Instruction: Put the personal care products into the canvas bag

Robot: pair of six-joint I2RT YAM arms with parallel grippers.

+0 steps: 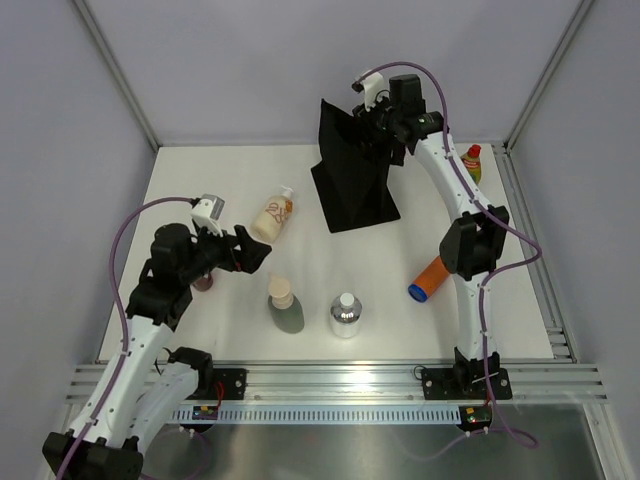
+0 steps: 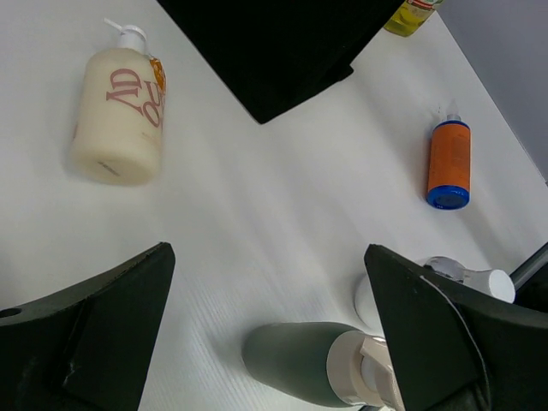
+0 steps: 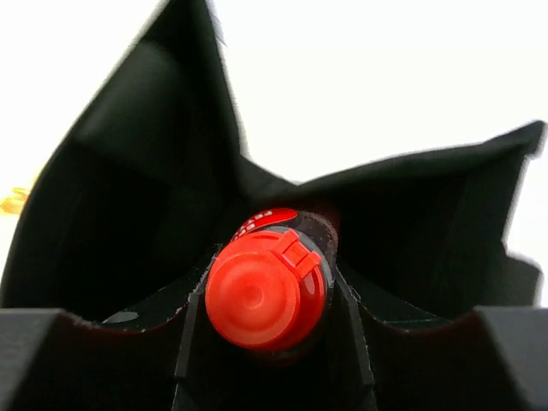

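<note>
The red bottle (image 3: 267,291) is pinched between the fingers of the right hand (image 1: 383,130), its cap turned towards the wrist camera. It is held at the open mouth of the bag (image 1: 355,175), whose black walls are seen spread around and beyond it. Whether the bottle's base is past the rim cannot be told. The bag stands upright at the far middle of the worktop (image 1: 200,180).

Six other products are seen outside the bag. The cream pump bottle (image 1: 273,217) lies near the bag, to its left. The grey-green bottle (image 1: 285,306) and the clear bottle (image 1: 346,313) are set side by side, apparently upright, towards the near edge. The orange bottle (image 1: 431,278) lies at the right beside the right arm, and the yellow-green bottle (image 1: 472,163) is at the far right. The left hand (image 1: 255,250) is spread wide and empty, held over the worktop between the pump bottle and the grey-green bottle.

The step in hand is judged to be the delivery of the red bottle into the bag. The next move calls for the bottle to be carried well inside the mouth, free of the fabric, before the fingers are parted. If it is released on the rim, it may slide out or the soft wall may be dragged over. After that, the pump bottle is judged the likeliest pick for the left hand.
</note>
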